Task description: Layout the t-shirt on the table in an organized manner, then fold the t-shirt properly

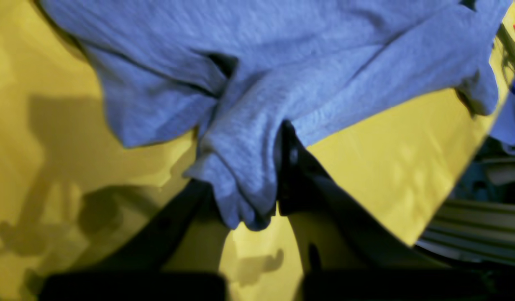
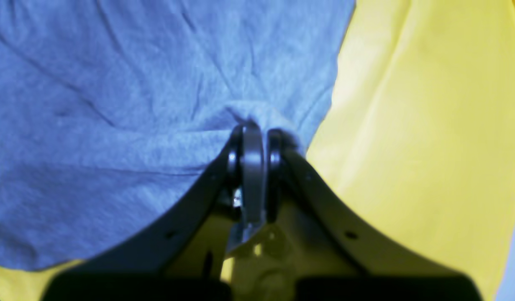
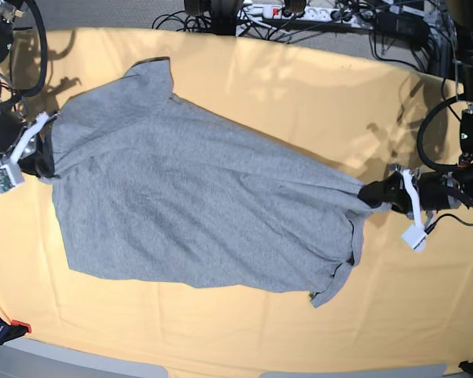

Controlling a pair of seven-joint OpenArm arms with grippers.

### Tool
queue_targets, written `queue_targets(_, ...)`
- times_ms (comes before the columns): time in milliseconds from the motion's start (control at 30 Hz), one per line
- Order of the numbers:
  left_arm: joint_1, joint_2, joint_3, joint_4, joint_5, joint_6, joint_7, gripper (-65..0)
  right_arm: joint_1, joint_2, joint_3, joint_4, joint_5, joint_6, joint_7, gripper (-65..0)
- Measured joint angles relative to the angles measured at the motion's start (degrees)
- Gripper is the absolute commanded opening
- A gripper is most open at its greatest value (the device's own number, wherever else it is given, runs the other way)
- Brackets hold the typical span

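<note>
The grey t-shirt (image 3: 189, 197) lies blank side up on the yellow-orange table (image 3: 299, 87), pulled taut between both arms. My left gripper (image 3: 376, 194) is at the shirt's right tip, shut on a bunched wad of fabric. In the left wrist view the t-shirt (image 1: 282, 62) drapes over the left gripper (image 1: 274, 175). My right gripper (image 3: 49, 151) is at the shirt's left edge. The right wrist view shows the right gripper (image 2: 255, 133) pinched shut on a small fold of the t-shirt (image 2: 136, 104). No lettering shows.
Cables and a power strip (image 3: 299, 12) run along the far edge of the table. A red-tipped clamp (image 3: 14, 327) sits at the near left corner. The table's edge (image 1: 445, 188) is close to my left gripper, with equipment beyond it.
</note>
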Motion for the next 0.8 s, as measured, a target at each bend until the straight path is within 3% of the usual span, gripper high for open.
queue_targets(167,-1.0,0.0,0.0,0.0,5.4,2.2,-3.3,-65.0,2.7,-0.1,-1.9,0.0,-3.5,0.2,1.8,-65.0)
queue_targets(367,-1.1,0.0,0.0,0.0,13.9,7.5,-7.0,-65.0,6.1,-0.2,-1.9,-2.6,-5.5,-0.3,4.5,-65.0)
queue_targets(633,-1.1,0.0,0.0,0.0,14.1,7.9,-7.4,-65.0,11.4,-0.3,-1.9,-15.7,-5.5,-0.5,4.8,-63.2)
queue_targets(733,-1.1,0.0,0.0,0.0,14.0,8.0,-7.3,-65.0,13.4,-0.3,-1.9,-18.9,-5.6,-1.7,4.7,-34.5)
queue_targets(800,-1.1,0.0,0.0,0.0,14.1,8.0,-7.3,-65.0,14.0,0.0,-1.9,-19.3,-5.9,-4.5,4.4,-20.3)
